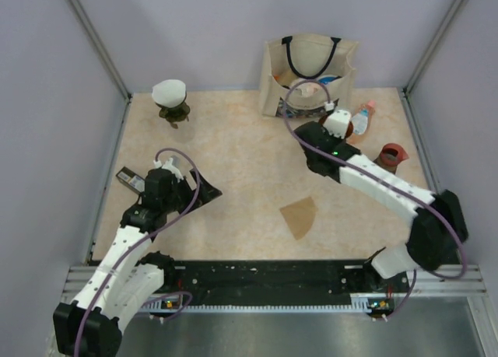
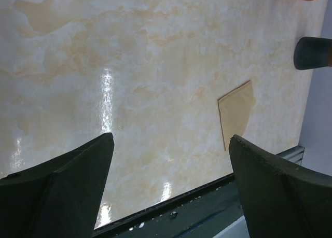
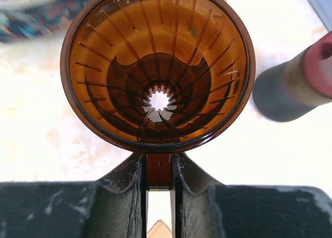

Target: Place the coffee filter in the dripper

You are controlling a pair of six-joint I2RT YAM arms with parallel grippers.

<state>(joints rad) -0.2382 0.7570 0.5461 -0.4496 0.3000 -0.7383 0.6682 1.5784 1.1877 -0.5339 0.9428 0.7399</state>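
The amber ribbed dripper (image 3: pixel 158 67) fills the right wrist view, seen from above and empty. My right gripper (image 3: pixel 158 168) is shut on its handle; in the top view it (image 1: pixel 311 139) is near the back right of the table, with the dripper (image 1: pixel 305 128) mostly hidden under it. The brown paper coffee filter (image 1: pixel 299 215) lies flat on the table in front of the right arm. It also shows in the left wrist view (image 2: pixel 236 111). My left gripper (image 1: pixel 204 194) is open and empty, left of the filter and apart from it.
A cloth tote bag (image 1: pixel 310 73) stands at the back. A bottle (image 1: pixel 362 120) and a dark cup with a red top (image 1: pixel 393 155) are beside the right arm. A white pot with a dark green plant is back left. A black flat device (image 1: pixel 131 178) lies left.
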